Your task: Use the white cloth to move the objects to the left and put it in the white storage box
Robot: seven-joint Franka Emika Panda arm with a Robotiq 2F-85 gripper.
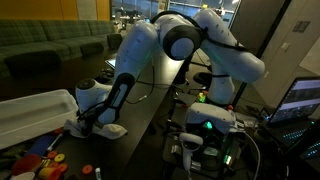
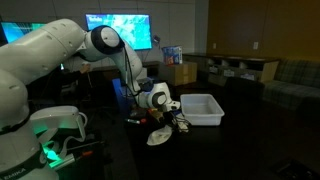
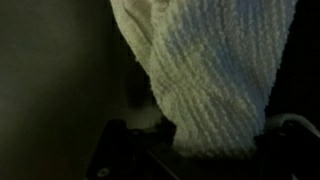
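Note:
The white cloth [image 3: 205, 70] fills the wrist view and hangs from between my gripper's [image 3: 200, 140] dark fingers, which are shut on it. In both exterior views the cloth [image 1: 108, 129] [image 2: 158, 135] droops onto the dark table below the gripper [image 1: 88, 117] [image 2: 166, 112]. The white storage box [image 1: 30, 112] [image 2: 202, 107] stands on the table close beside the gripper. Small colourful objects [image 1: 45, 162] lie on the table near the cloth; a few [image 2: 182, 122] show beside the box.
Equipment with green lights [image 1: 205, 125] and cables stands beside the arm's base. A monitor [image 2: 117, 30] glows at the back. Sofas [image 1: 55, 45] line the room's edge. The room is dim.

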